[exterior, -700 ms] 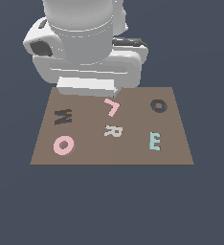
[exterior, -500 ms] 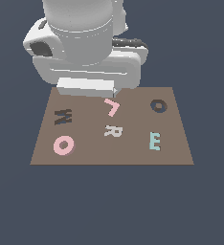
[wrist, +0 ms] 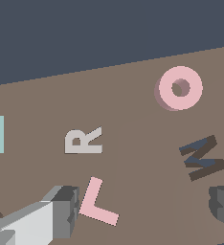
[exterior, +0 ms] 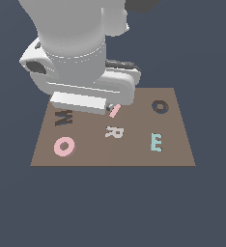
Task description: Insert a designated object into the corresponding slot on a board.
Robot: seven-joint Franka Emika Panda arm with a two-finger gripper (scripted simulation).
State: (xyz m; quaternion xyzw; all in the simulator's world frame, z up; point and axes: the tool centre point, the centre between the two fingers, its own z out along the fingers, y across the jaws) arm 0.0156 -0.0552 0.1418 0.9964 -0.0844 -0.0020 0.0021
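arm's gripper (wrist: 140, 210), fingers apart and empty, should centre over the flat pale-pink ring-shaped letter o (wrist: 180, 88) before descending, clear of the dark w-shaped recess (wrist: 201, 157).

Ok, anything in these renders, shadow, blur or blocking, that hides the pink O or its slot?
Exterior view: flat even light, no glare or blur; the arm covers the board's far edge and most of the pink L, but the pink O and the slot show clearly. Wrist view: sharp, the O casts only a thin shadow; only a bit of the slot shows at the lower left edge, partly hidden by the finger.
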